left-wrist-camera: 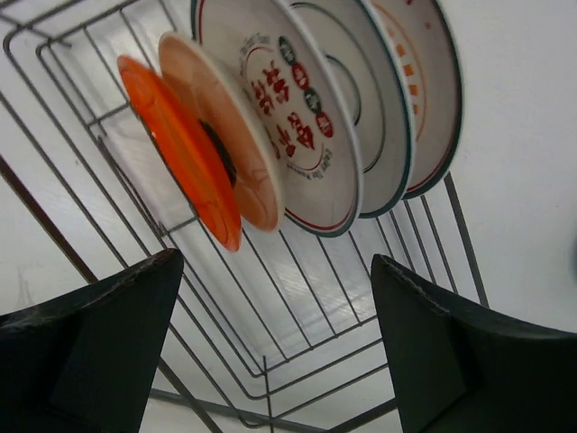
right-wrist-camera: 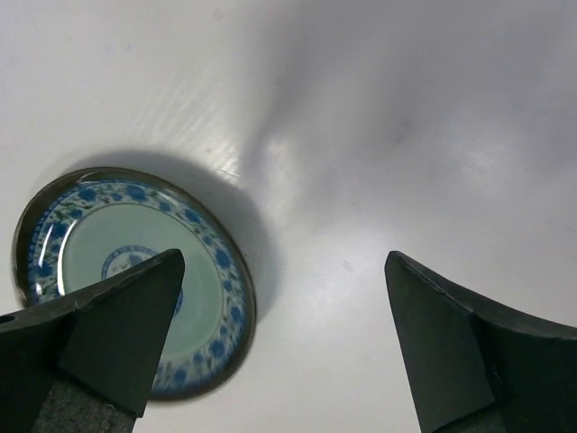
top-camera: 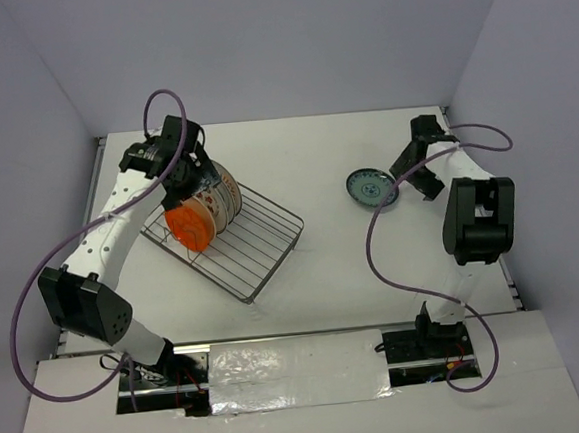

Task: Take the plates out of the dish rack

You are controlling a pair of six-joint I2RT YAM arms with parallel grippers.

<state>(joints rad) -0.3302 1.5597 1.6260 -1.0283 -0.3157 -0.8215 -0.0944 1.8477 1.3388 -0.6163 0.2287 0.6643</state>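
Narrow gaps between upright plates (left-wrist-camera: 297, 135); open dish rack (top-camera: 260, 247) beside them

Fixed high behind the near edge, the overhead camera looks down across the whole worktop (top-camera: 325, 154). The left wrist camera peers close between its jaws at the dish rack (left-wrist-camera: 297, 298). The right wrist camera hangs close over the teal plate (right-wrist-camera: 99, 234). Both also show from overhead.
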